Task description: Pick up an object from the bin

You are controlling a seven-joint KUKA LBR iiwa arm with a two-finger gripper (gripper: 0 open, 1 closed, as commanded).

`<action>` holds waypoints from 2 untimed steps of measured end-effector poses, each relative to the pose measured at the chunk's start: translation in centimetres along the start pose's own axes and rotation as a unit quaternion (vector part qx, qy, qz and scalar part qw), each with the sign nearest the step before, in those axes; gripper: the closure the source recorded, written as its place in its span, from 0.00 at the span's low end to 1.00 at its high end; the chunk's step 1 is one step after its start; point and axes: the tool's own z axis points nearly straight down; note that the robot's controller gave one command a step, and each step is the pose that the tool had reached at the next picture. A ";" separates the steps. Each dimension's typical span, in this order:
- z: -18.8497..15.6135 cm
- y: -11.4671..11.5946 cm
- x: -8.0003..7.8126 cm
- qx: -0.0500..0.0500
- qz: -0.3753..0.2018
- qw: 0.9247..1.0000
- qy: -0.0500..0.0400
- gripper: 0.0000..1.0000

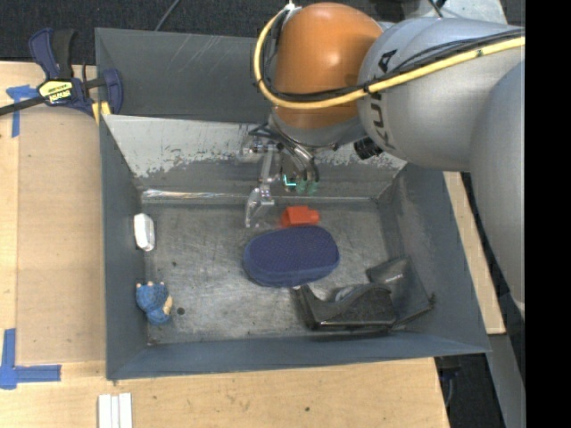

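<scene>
While the gripper hangs low over the floor of the grey metal bin, the thing nearest to it is a small orange-red block, seemingly plastic. The block lies just beyond the far edge of a dark blue oval fabric pouch, touching it or almost so. It sits just to the view's right of the claw's tip, with its long axis running across the view.

Whether the claw is apart or together I cannot tell from this angle. In my judgement the coming move turns on that small sideways offset: the claw would have to shift toward the block before it closes.

Beyond the pouch the bin's sloping back wall stands near, so room there is tight, while the floor left of the pouch is bare. Well left of the pouch lie a small white oblong piece and a little blue figure. At its lower right a black angular case rests by the wall.
</scene>
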 end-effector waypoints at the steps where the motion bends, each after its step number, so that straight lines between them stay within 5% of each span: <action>1: 3.9 -3.4 3.8 0.000 -0.065 0.998 -0.002 0.00; 2: 4.3 -0.5 1.3 0.000 -0.288 0.958 -0.005 0.00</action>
